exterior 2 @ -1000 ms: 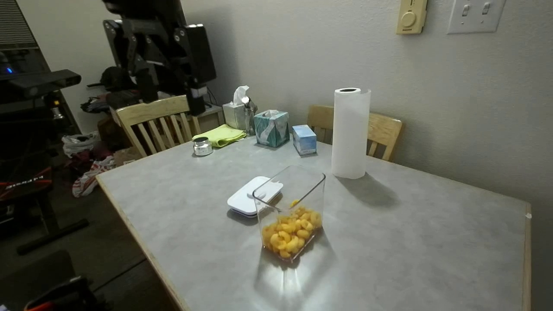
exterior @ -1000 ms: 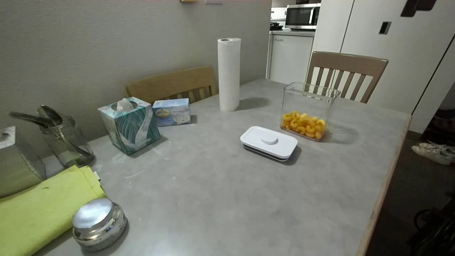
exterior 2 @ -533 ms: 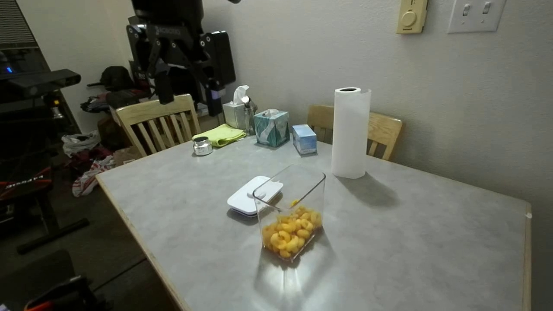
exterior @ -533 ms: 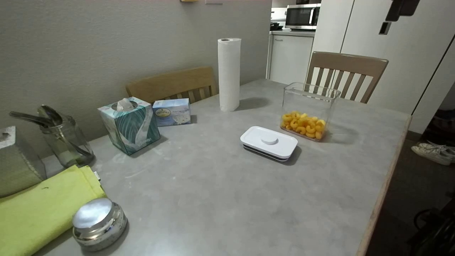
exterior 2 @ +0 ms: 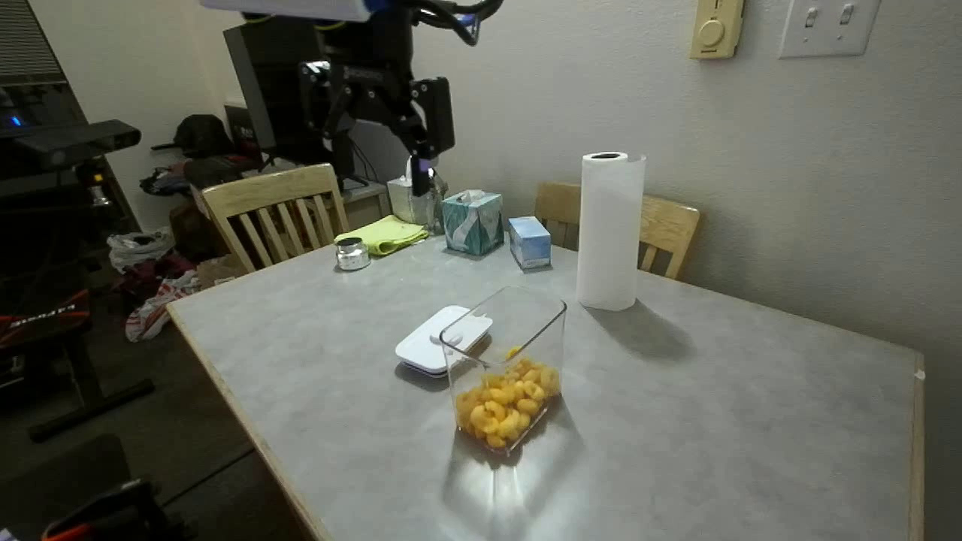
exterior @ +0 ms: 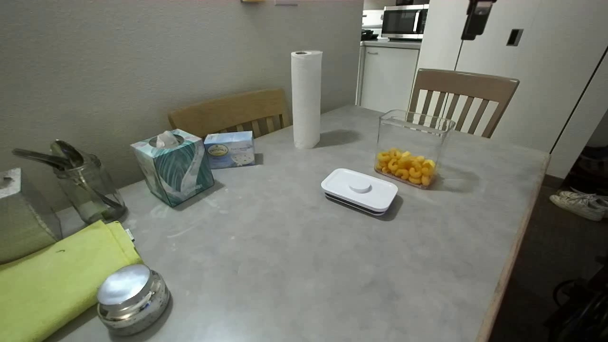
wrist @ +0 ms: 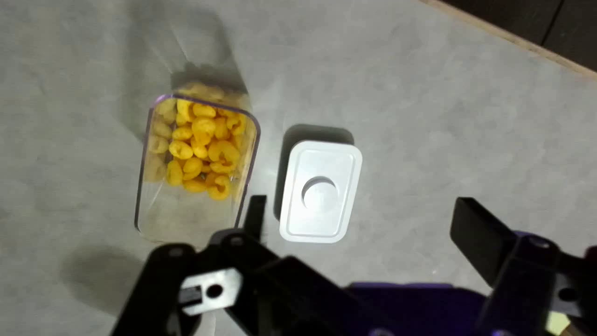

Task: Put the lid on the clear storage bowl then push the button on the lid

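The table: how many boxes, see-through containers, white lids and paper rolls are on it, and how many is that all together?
Boxes: 3 (teal tissue box, pale tissue box, blue tea box)
See-through containers: 2 (clear storage bowl, glass jar)
White lid: 1
Paper roll: 1
Total: 7
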Tool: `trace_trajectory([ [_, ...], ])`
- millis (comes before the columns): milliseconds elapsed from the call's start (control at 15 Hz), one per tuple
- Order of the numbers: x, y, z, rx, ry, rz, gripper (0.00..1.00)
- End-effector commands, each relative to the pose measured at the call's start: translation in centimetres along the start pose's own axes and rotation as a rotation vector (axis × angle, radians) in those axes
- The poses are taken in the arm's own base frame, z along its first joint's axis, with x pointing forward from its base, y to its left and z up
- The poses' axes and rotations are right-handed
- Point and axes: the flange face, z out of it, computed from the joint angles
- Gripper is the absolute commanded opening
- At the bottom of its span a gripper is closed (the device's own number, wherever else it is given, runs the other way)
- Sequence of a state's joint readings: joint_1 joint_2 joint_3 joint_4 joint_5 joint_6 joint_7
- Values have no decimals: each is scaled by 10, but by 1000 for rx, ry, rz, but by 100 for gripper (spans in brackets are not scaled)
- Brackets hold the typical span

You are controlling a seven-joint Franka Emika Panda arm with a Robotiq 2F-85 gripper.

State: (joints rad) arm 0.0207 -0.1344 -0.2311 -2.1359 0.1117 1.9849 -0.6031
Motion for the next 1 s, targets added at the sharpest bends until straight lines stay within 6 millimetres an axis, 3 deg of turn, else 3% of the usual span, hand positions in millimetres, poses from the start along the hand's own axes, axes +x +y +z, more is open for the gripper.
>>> trace_trajectory([
  [0,72,18,26,-3,-60,-40,100],
  [200,125,18,51,-8,-97,-80,100],
  [400,161,16,77,16,-126,-112,100],
  [467,141,6,69,-13,-103,-102,100],
  [600,151,5,81,-8,-113,-107,100],
  [800,149,7,78,-2,-95,-107,100],
  [933,153,10,101,17,-91,-74,100],
])
